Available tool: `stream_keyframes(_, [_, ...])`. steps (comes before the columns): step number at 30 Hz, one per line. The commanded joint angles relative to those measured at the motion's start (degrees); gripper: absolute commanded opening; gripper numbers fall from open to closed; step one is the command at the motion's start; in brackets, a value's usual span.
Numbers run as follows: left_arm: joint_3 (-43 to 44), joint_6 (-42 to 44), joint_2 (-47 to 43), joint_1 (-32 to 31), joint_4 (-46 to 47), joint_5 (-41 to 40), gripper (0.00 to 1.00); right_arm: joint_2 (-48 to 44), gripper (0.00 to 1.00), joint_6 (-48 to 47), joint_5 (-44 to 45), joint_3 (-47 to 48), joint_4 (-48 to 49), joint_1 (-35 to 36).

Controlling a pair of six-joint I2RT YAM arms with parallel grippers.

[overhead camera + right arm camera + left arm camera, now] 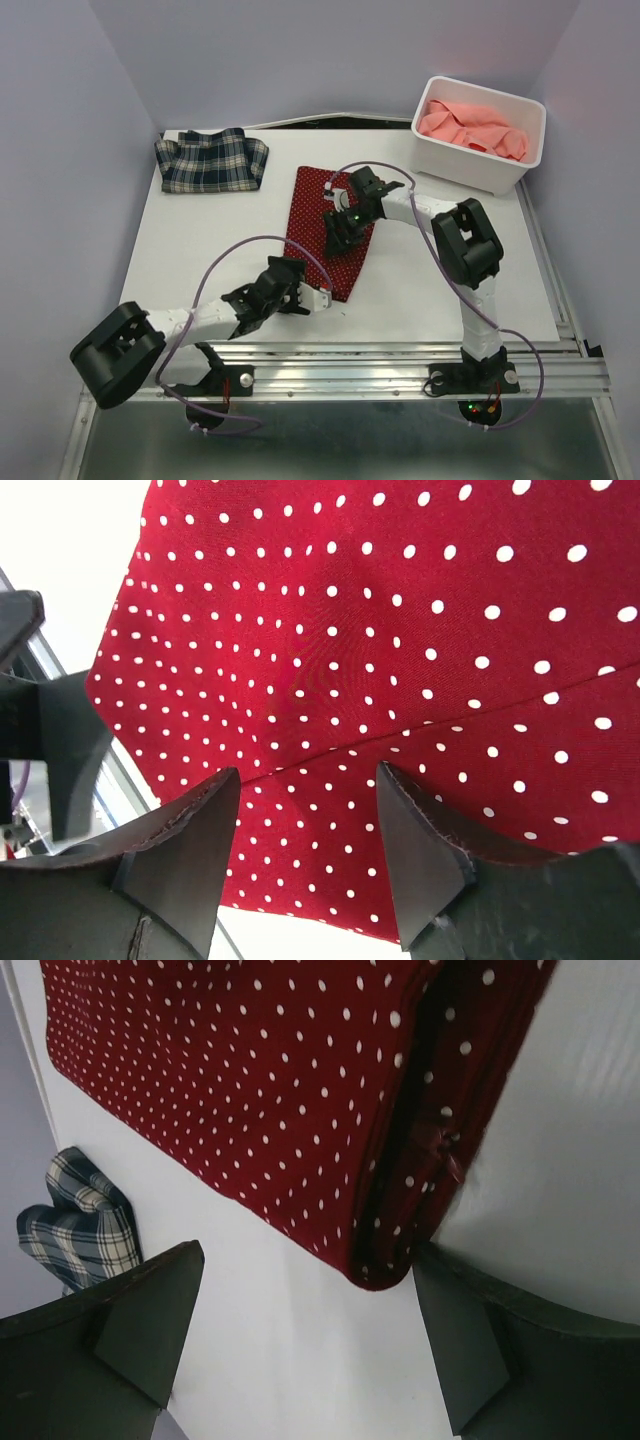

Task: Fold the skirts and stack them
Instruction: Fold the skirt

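At dotted skirt (310, 200) near edge, left jaws wide; right jaws parted mid-cloth; both empty

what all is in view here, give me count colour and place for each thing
dotted skirt: one, dark red with white dots, folded, middle of the table
plaid skirt: one, green-navy-white, far left of the table
pink skirt: one, salmon-pink, crumpled inside the bin
bin: one, white, far right of the table
table: one, white, under everything
left gripper: one, black, open, at the dotted skirt's near corner
right gripper: one, black, open, over the dotted skirt
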Motion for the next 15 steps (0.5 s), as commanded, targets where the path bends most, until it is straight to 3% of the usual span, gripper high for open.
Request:
stream_keyframes(1, [0.45, -2.64, 7.14, -1.95, 3.83, -0.39, 0.98, 3.05, 0.63, -3.1, 5.1, -2.6, 2.59, 0.22])
stream_keyframes(3, [1.51, -2.9, 9.25, -2.83, 5.41, -0.12, 0.99, 3.49, 0.63, -3.54, 5.63, -3.21, 2.59, 0.22])
stream_keyframes(5, [2.12, -3.26, 10.05, -3.88, 5.86, 0.05, 0.92, 3.93, 0.63, -3.8, 5.72, -3.3, 2.33, 0.22])
stream_keyframes(7, [2.65, -3.52, 10.14, -4.5, 6.38, 0.23, 0.99, 4.11, 0.63, -3.72, 5.64, -3.3, 2.15, 0.22])
stream_keyframes(15, [3.62, -4.66, 9.88, -6.44, 5.42, 0.31, 0.95, 5.51, 0.62, -4.15, 4.76, -2.86, 1.36, 0.22])
